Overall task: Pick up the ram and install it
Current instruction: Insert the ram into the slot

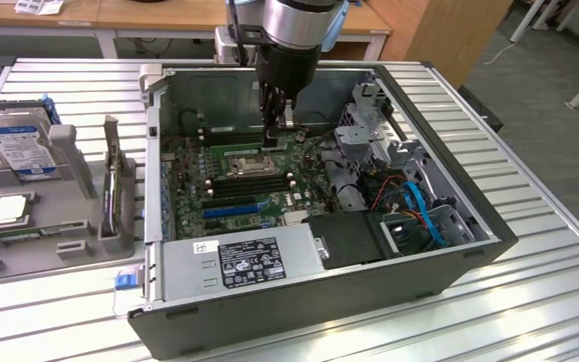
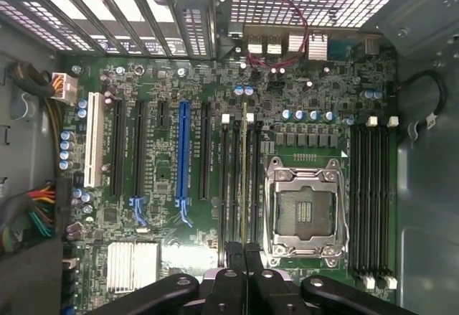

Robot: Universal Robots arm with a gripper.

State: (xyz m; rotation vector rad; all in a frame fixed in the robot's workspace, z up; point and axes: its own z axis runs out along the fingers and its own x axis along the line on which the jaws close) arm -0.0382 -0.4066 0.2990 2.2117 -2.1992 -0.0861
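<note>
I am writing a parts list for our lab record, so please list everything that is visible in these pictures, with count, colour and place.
table: one, silver, slatted, under everything
computer case: one, dark grey, open, on the table
motherboard: one, green, inside the case
CPU socket: one, silver, on the motherboard
power supply: one, grey, inside the case
fixture: one, grey, on the table at the exterior view's left
hard drive: one, blue label, on the fixture
CPU chip: one, silver, square, on the fixture
ram: two, green, one edge-on among the black slots beside the CPU socket, one on the fixture
gripper: one, black, shut on one ram
arm: one, silver, reaching down into the case
</note>
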